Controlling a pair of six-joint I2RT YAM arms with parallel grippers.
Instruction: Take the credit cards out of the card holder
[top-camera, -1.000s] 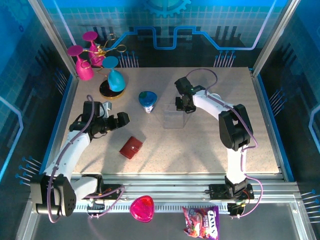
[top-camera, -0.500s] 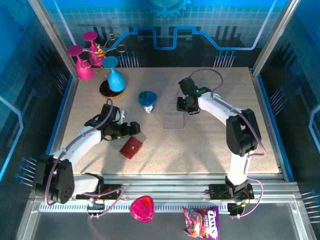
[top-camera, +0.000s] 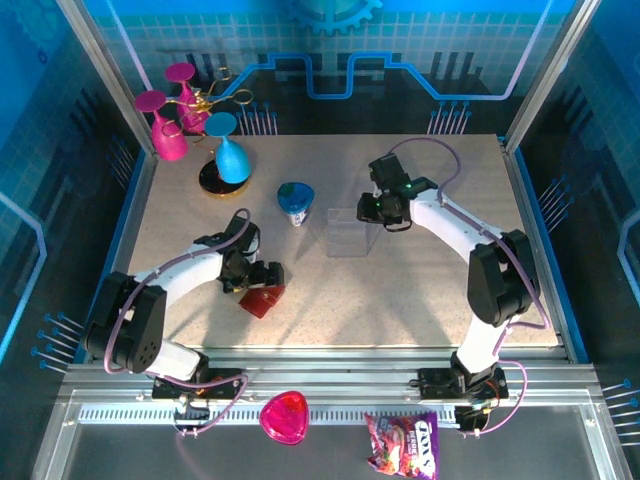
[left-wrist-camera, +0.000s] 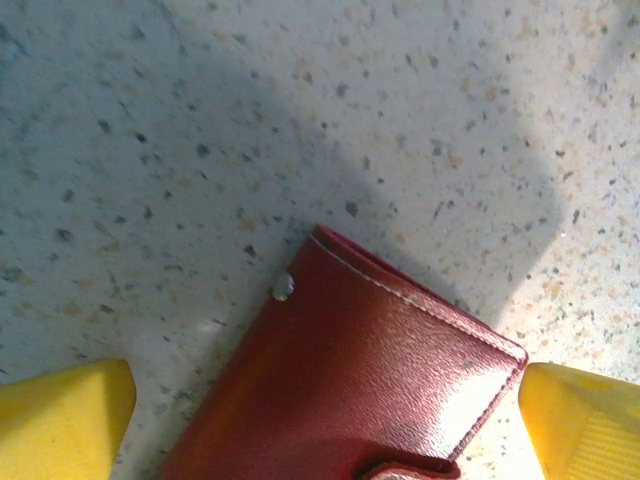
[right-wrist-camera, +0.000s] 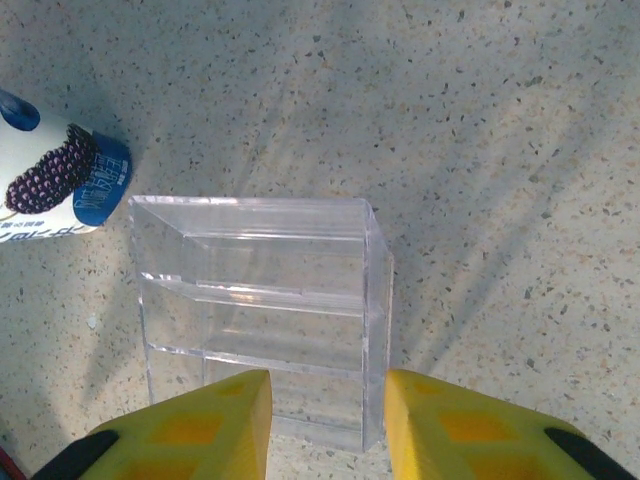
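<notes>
Foreground first, at the bottom of the top view: a pink heart-shaped dish (top-camera: 285, 417) and a candy bag (top-camera: 402, 445) lie on the rail area in front of the table (top-camera: 450, 290).

Just beyond them, left of centre, the card holder (top-camera: 262, 300) lies closed and flat on the speckled surface, and the left gripper (top-camera: 265, 280) hangs right over its far edge. In the left wrist view the dark red card holder (left-wrist-camera: 350, 390) fills the lower middle (a small metal stud sits near its upper-left corner). One yellow fingertip shows at each bottom corner, so the jaws are spread wide and straddle it without touching it.

Farther back, right of centre, the right gripper (top-camera: 385, 212) hovers by a clear plastic box (top-camera: 347, 232). In its wrist view the fingers (right-wrist-camera: 190, 430) are only narrowly parted above the box's near edge (right-wrist-camera: 260, 310); I cannot tell whether they touch it. A blue-and-white cup (right-wrist-camera: 60, 170) lies at the upper left.

At the far left corner stand pink and blue goblets (top-camera: 190, 120).
</notes>
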